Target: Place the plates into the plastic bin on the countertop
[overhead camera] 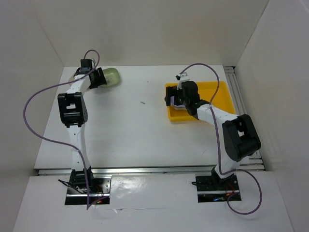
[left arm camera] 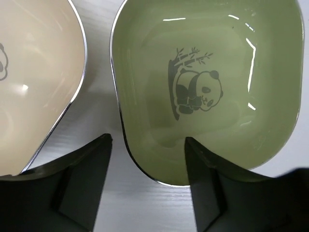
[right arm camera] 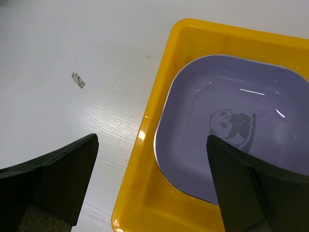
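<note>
R gripper (right arm camera: 152, 139) open over left wall of bin (right arm camera: 140, 159), lavender plate (right arm camera: 203, 101) inside, L gripper (left arm camera: 148, 140) far left, open astride green plate (left arm camera: 207, 72) rim, white countertop (right arm camera: 72, 38) between

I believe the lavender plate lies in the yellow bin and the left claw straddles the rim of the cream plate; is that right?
Not quite: the left wrist view shows the left claw straddling the rim of the green plate, with the cream plate beside it. The lavender plate does lie in the yellow bin.
</note>
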{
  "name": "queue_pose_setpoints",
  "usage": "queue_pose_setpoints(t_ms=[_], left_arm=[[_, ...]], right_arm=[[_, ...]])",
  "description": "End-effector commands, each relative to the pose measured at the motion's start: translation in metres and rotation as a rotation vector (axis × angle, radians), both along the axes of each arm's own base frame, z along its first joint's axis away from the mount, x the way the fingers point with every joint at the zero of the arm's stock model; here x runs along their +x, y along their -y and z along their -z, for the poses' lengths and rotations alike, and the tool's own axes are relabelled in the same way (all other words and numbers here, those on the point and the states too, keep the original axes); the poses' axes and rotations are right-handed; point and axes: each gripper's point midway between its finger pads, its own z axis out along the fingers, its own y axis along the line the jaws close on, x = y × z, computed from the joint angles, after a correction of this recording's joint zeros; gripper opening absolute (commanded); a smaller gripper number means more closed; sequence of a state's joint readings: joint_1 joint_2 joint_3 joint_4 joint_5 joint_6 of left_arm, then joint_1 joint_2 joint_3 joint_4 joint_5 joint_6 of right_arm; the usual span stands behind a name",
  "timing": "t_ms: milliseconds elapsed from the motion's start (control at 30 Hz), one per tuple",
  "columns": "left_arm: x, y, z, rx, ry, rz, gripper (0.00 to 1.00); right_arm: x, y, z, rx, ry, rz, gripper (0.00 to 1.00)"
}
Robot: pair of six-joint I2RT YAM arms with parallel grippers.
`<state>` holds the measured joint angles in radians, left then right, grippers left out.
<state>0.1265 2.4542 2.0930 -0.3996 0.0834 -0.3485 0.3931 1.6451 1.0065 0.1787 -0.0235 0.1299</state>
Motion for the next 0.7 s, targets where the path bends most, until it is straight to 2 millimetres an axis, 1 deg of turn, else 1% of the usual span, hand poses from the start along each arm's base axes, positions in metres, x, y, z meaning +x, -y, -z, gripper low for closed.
queue_pose_setpoints(t_ms=[0, 33, 67, 100, 133, 167, 200, 233, 267, 300, 333, 367, 400, 433, 467, 500, 533, 567, 600, 633, 667], left_arm=[[0.009, -0.005, -0.009, 0.003, 0.028, -0.034, 0.72], [0.011, -0.005, -0.013, 0.011, 0.039, -0.027, 0.69], [0.012, -0.005, -0.008, 0.010, 0.033, -0.027, 0.63], [0.011, -0.005, 0.002, 0.008, 0.018, -0.027, 0.51], [0.010, -0.005, 0.000, 0.007, 0.011, -0.027, 0.27], [0.010, -0.002, 0.000, -0.004, 0.013, -0.016, 0.16], [0.007, 0.000, 0.006, -0.013, -0.001, -0.009, 0.08], [0.004, 0.002, 0.001, -0.023, -0.005, -0.001, 0.01], [-0.003, 0.005, 0.004, -0.028, -0.018, 0.018, 0.00], [-0.007, 0.017, 0.000, -0.047, -0.019, 0.046, 0.00], [-0.008, 0.026, -0.024, -0.040, 0.023, 0.074, 0.00], [-0.012, 0.033, -0.034, -0.027, 0.039, 0.099, 0.00], [-0.030, 0.042, -0.023, -0.025, 0.004, 0.120, 0.00], [-0.032, 0.061, -0.033, -0.011, 0.040, 0.164, 0.00], [-0.038, 0.071, -0.068, 0.013, 0.106, 0.199, 0.00], [-0.057, 0.082, -0.058, 0.015, 0.079, 0.226, 0.00], [-0.063, 0.100, -0.067, 0.037, 0.106, 0.270, 0.00], [-0.071, 0.108, -0.074, 0.045, 0.112, 0.281, 0.00], [-0.085, 0.115, -0.088, 0.064, 0.136, 0.299, 0.00], [-0.096, 0.129, -0.092, 0.069, 0.138, 0.325, 0.00], [-0.099, 0.134, -0.099, 0.087, 0.170, 0.336, 0.00]], right_arm=[[0.009, -0.008, -0.010, 0.007, 0.060, -0.019, 1.00], [0.009, -0.008, -0.010, 0.007, 0.060, -0.019, 1.00], [0.010, -0.009, -0.012, 0.011, 0.070, -0.019, 1.00], [0.008, -0.008, -0.007, 0.017, 0.056, -0.014, 1.00], [0.009, -0.009, -0.010, 0.030, 0.062, -0.010, 1.00], [0.008, -0.011, -0.010, 0.035, 0.060, -0.019, 1.00], [0.008, -0.011, -0.010, 0.042, 0.056, -0.016, 1.00], [0.006, -0.015, -0.010, 0.039, 0.058, -0.020, 1.00], [0.006, -0.012, -0.007, 0.030, 0.050, -0.007, 1.00], [0.005, -0.015, -0.007, 0.031, 0.050, 0.001, 1.00], [0.002, -0.022, -0.008, 0.048, 0.042, 0.017, 1.00], [0.005, -0.022, -0.012, 0.065, 0.047, 0.036, 1.00], [-0.002, -0.035, -0.013, 0.100, 0.028, -0.015, 1.00], [-0.003, -0.047, -0.029, 0.162, 0.048, -0.058, 1.00], [-0.008, -0.051, -0.038, 0.207, 0.060, -0.101, 1.00], [-0.014, -0.067, -0.058, 0.289, 0.106, -0.189, 1.00], [-0.021, -0.073, -0.063, 0.349, 0.102, -0.209, 1.00], [-0.024, -0.080, -0.068, 0.373, 0.109, -0.229, 1.00], [-0.018, -0.085, -0.078, 0.364, 0.111, -0.207, 1.00], [-0.016, -0.090, -0.079, 0.342, 0.100, -0.195, 1.00], [-0.019, -0.104, -0.071, 0.316, 0.068, -0.187, 0.99]])
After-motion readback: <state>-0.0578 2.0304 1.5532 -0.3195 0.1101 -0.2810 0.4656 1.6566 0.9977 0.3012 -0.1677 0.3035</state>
